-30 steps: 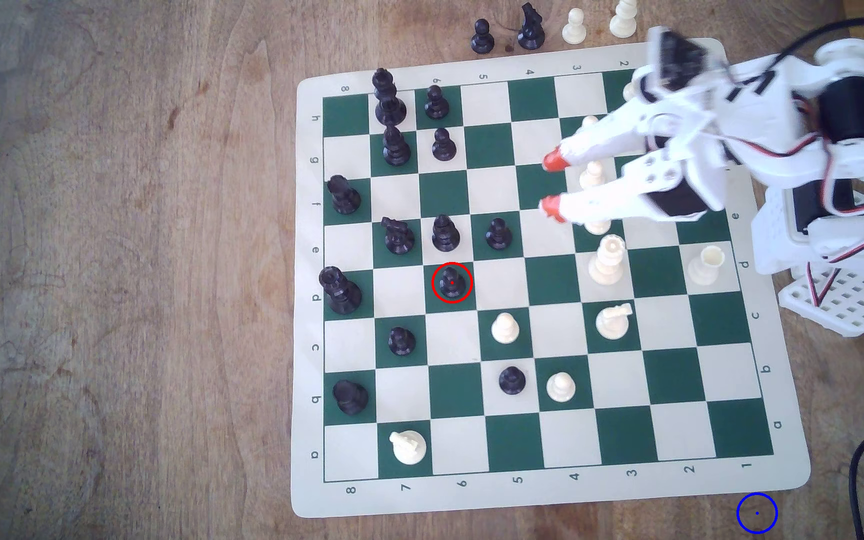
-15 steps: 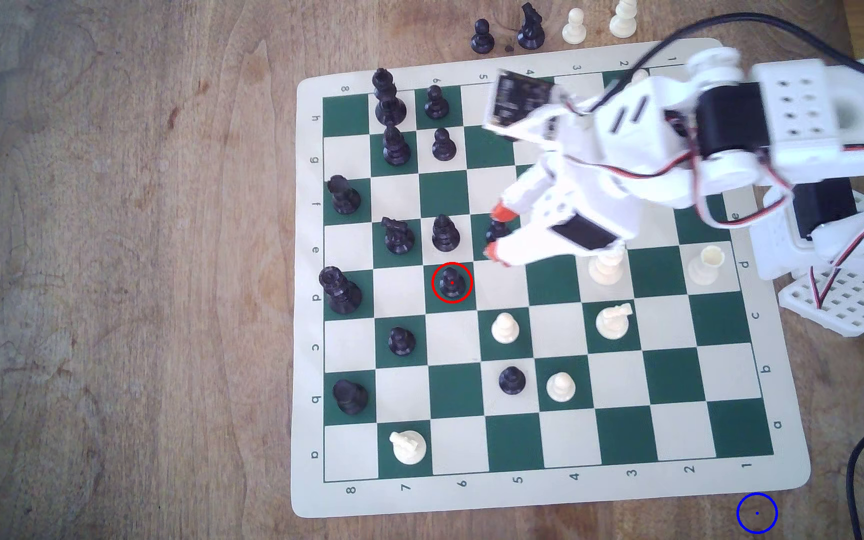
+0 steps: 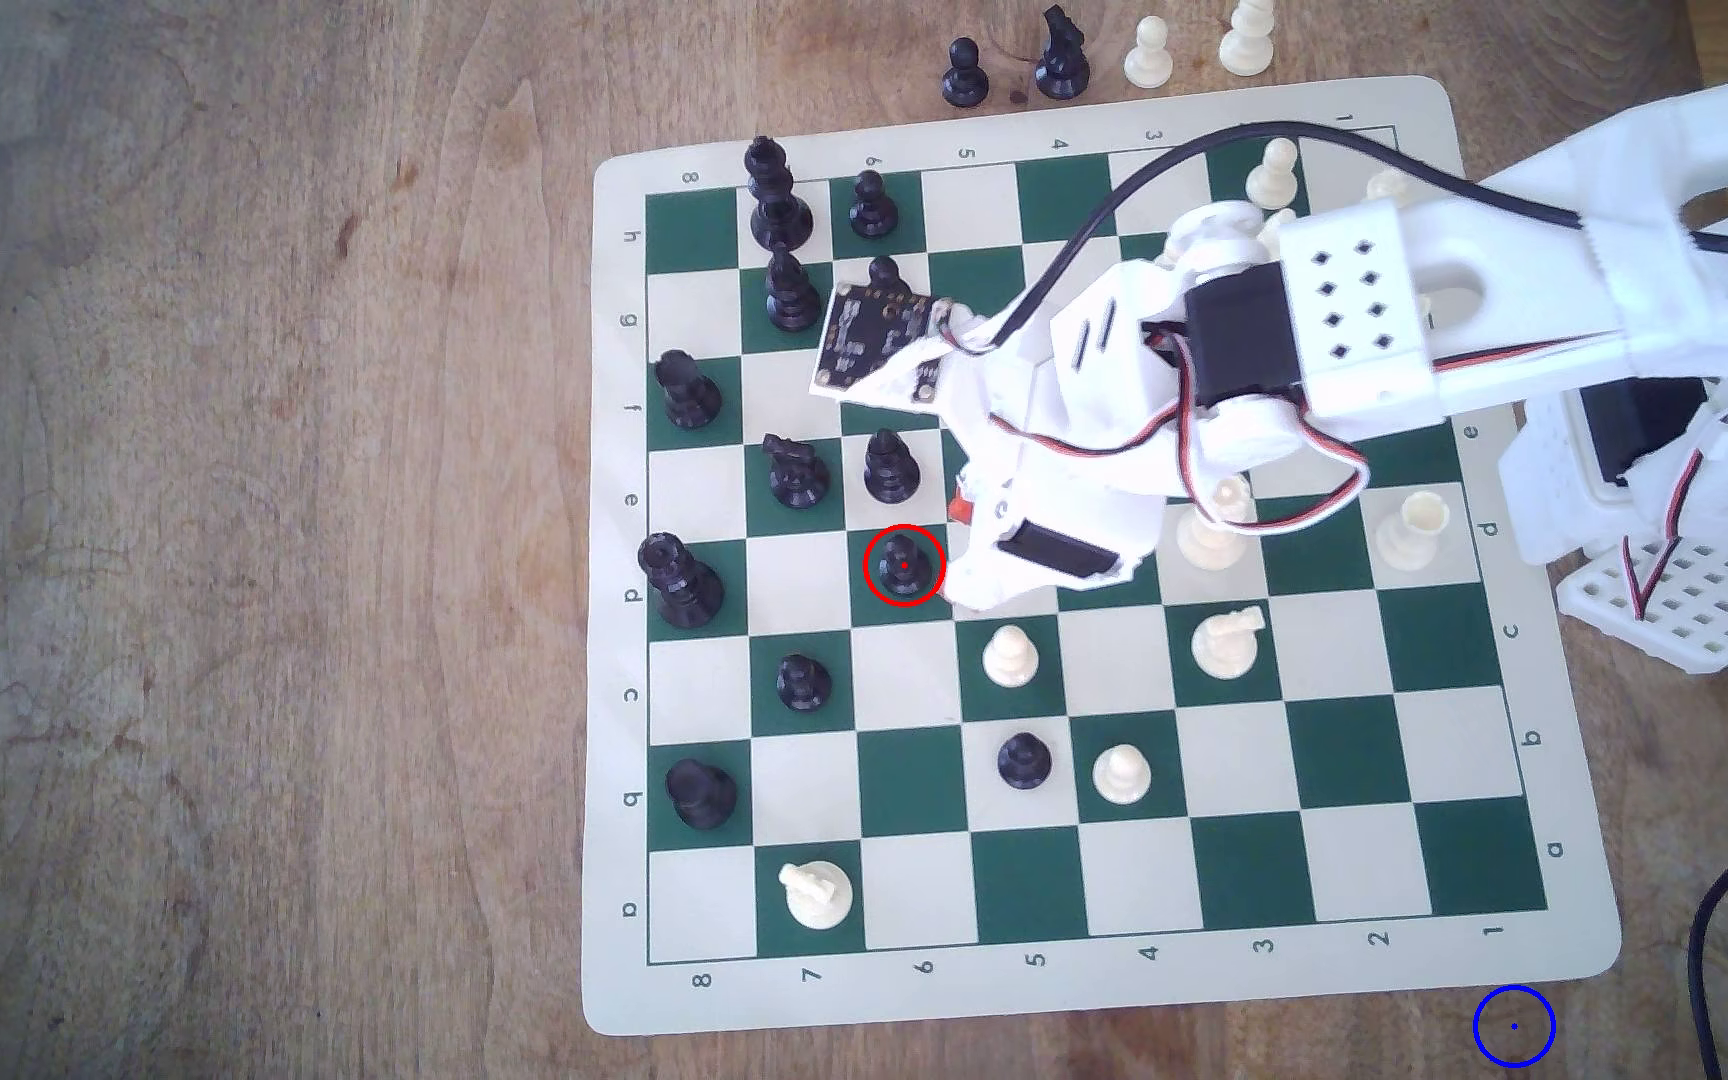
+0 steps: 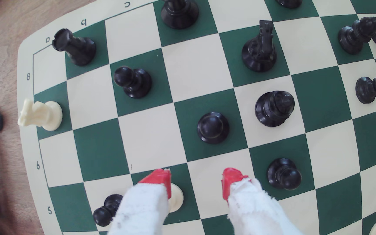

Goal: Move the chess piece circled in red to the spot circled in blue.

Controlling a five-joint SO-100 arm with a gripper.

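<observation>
Jaws stand apart with nothing between them; red-tipped fingers (image 4: 157, 178) show a clear gap in the wrist view. Gripper (image 4: 197, 180) hangs over the board, tips short of the black pawn (image 4: 213, 127), not touching it. Pawn stands upright on a green square, inside the red ring (image 3: 904, 565) in the exterior view, file d, rank 6. In that view the white gripper body (image 3: 1036, 550) sits just beside the pawn on the exterior view's right, one red tip (image 3: 961, 509) peeking out.

Neighbours seen from the wrist: black bishop (image 4: 274, 108) on the adjacent cream square, another black pawn (image 4: 284, 173) beside one finger, cream pawn (image 4: 175, 197) partly hidden behind the other finger.

Chessboard mat (image 3: 1047, 992) lies flat on the wooden counter (image 3: 268, 623). Blue ring (image 3: 1513, 1026) with centre dot is drawn on bare wood off the mat's near corner, at the exterior view's lower right, well apart from the pawn. Four captured pieces (image 3: 1057, 57) stand on the counter past the mat's far edge. Arm (image 3: 1359, 312) reaches in from the exterior view's right.
</observation>
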